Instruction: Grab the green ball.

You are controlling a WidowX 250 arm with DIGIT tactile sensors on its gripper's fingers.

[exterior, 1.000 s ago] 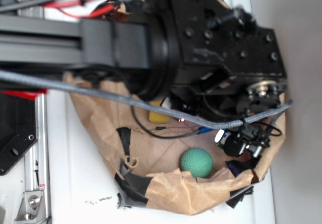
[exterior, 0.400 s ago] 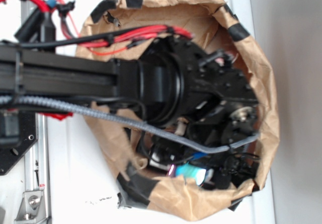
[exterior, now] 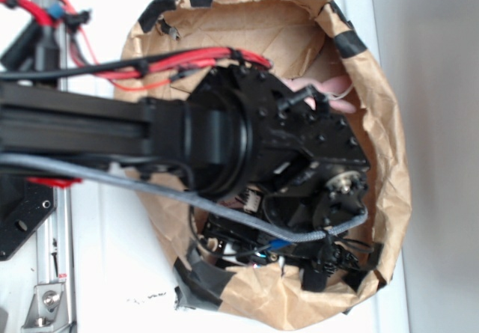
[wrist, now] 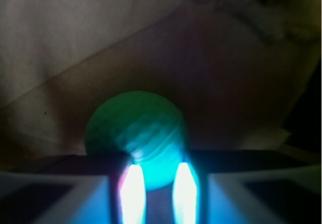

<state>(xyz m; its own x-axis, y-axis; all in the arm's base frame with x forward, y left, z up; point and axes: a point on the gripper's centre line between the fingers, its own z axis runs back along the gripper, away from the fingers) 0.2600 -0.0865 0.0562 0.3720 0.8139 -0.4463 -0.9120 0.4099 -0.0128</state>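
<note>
In the wrist view the green ball [wrist: 135, 133] lies on brown paper just beyond my gripper [wrist: 159, 167], lit teal by the gripper's light. Two glowing fingers [wrist: 133, 194] stand a narrow gap apart, and the ball's lower edge shows in that gap. The ball is wider than the gap and nothing is clamped between the fingers. In the exterior view my black arm and wrist [exterior: 299, 153] reach down into the paper bowl, covering both the ball and the fingertips.
The brown paper bowl [exterior: 385, 131], patched with black tape, walls in the arm closely on all sides. A pink shape [exterior: 329, 93] shows at the far inner wall. Red cables [exterior: 187, 60] and a grey cable [exterior: 150, 187] run along the arm. A metal rail [exterior: 52, 273] lies left.
The arm has swung across and dropped into the bowl. The ball, plainly seen in the exterior view a second ago, is now hidden under the wrist, as is the yellow thing.
</note>
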